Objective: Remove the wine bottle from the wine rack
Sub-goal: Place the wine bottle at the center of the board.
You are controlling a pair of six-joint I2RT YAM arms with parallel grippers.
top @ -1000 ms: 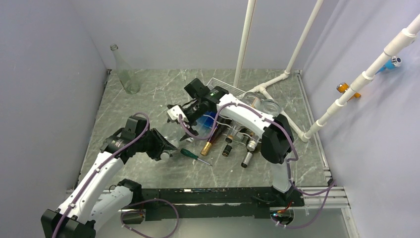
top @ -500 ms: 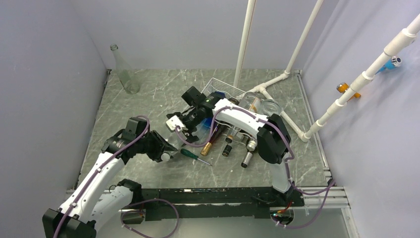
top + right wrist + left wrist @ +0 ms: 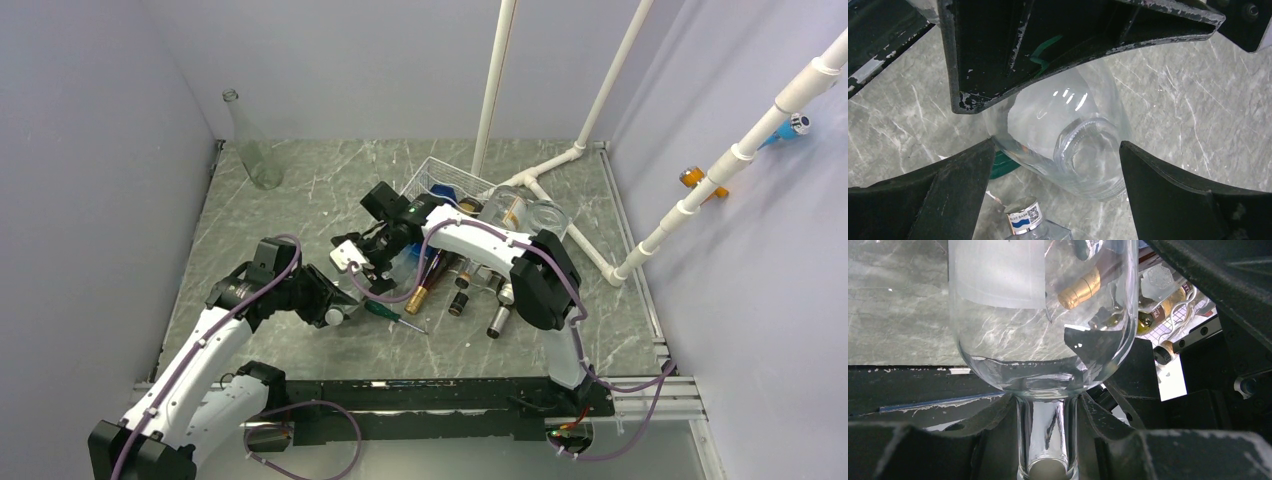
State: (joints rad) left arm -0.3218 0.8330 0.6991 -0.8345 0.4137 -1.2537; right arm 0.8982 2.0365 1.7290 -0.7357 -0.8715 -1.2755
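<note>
Clear glass, that wine bottle (image 3: 1043, 315): rigid, slick and breakable, probably light since it looks empty. It sits clear of the wine rack (image 3: 430, 172), to its near-left, low over the tabletop (image 3: 300, 200) between the arms. Left pincer (image 3: 1046, 435) is clamped on the slim neck, the surest handle, while right pincer (image 3: 1055, 145) gapes wide around the base, gripping nothing.

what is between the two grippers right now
A clear glass bottle. The left wrist view shows the left gripper shut on its neck. The right wrist view shows its base between the open fingers of the right gripper.
</note>
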